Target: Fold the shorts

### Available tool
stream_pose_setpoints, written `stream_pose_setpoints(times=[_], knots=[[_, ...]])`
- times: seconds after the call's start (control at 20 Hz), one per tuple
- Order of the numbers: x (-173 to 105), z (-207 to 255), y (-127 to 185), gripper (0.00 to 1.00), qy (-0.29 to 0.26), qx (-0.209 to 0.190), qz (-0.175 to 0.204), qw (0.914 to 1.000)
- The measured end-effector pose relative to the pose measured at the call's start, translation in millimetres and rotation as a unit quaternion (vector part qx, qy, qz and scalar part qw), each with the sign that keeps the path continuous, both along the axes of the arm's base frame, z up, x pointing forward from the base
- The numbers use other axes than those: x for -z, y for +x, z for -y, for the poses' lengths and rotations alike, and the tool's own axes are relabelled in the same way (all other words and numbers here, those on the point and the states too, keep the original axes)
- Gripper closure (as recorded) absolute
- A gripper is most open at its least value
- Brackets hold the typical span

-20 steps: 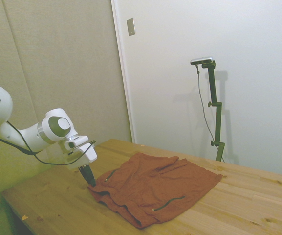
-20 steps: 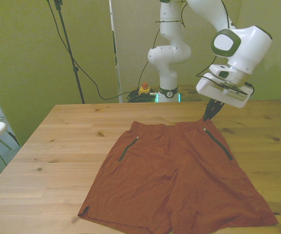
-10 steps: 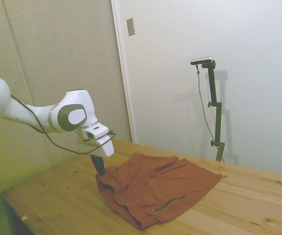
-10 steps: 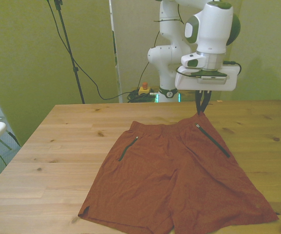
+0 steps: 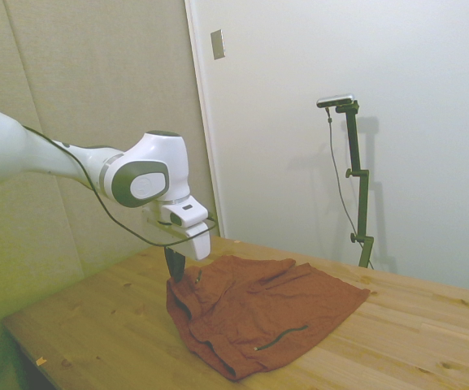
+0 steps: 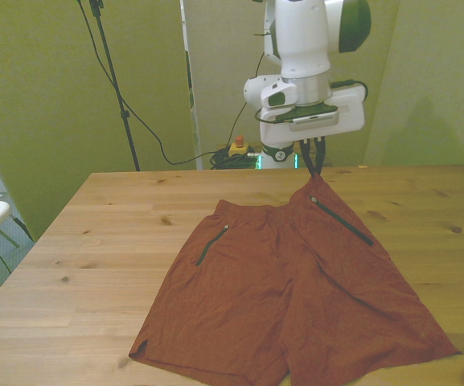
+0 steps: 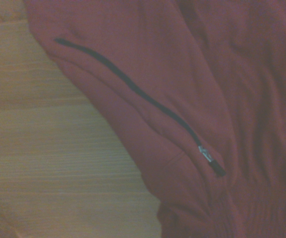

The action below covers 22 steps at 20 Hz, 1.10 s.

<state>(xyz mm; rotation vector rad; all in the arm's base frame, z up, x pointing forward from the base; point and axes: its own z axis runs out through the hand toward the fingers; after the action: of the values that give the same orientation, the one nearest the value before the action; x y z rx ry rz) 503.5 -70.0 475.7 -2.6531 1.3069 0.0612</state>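
Gripper (image 6: 314, 170) pinched on waistband corner of shorts (image 6: 296, 297), lifting it off table (image 6: 95, 241) w/ rest lying flat, probably so that side can fold across.

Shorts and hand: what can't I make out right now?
- Shorts: in the front view the hem at the front view's right is cut off by the bottom edge.
- Hand: in the side view, too small and dark to show how much cloth it pinches.
- Wrist view: blurred; zipper pocket shows, the grip itself does not.

Shorts (image 6: 296, 297) lie on table (image 6: 95, 241), claw (image 6: 315, 170) above corner.
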Motion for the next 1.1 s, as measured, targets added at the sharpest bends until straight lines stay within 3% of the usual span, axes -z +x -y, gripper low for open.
stream_pose_setpoints(times=[0.5, 0.9, 1.1], knots=[[15, 101, -31, 1.00, 0.019, 0.058, -0.004, 0.9981], [-18, 123, -38, 1.00, 0.019, 0.070, 0.013, 0.9973], [8, 152, -50, 1.00, 0.028, 0.095, -0.008, 0.9950]])
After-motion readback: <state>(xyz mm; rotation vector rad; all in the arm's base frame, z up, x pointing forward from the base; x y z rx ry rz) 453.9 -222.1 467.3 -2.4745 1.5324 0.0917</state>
